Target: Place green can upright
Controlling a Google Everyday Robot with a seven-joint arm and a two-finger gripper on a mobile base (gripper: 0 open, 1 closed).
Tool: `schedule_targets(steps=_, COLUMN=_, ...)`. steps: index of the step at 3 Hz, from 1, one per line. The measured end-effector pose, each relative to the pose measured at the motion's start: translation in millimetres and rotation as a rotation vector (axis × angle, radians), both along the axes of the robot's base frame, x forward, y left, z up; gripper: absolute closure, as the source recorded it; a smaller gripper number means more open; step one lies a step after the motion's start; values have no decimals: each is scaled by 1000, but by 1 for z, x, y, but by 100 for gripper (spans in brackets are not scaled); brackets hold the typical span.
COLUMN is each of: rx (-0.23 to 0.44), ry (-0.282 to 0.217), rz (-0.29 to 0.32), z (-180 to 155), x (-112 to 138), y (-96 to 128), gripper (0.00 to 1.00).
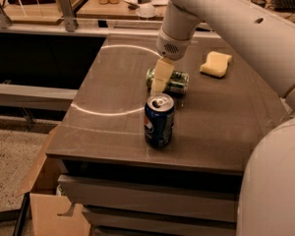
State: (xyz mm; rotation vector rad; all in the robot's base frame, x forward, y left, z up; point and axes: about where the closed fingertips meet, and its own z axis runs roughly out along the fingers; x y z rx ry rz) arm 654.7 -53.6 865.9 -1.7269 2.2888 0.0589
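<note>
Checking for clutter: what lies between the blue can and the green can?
Only the gripper, hanging at the lying green can's near side, behind the blue can, in the camera view.

Brown table (pixel 216 127), speckled floor (pixel 10 171), cardboard box (pixel 46 214)

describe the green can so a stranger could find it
On the brown tabletop, look behind the upright dark blue Pepsi can. The green metallic soda can lies there by the pale claw, the only can on its side.
</note>
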Motion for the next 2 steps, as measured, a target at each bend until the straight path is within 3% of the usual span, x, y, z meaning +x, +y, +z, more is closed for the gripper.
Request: schedule_targets(steps=2, rx=18, ry=40, rz=9, z=-27, x=3, y=19, gripper=41)
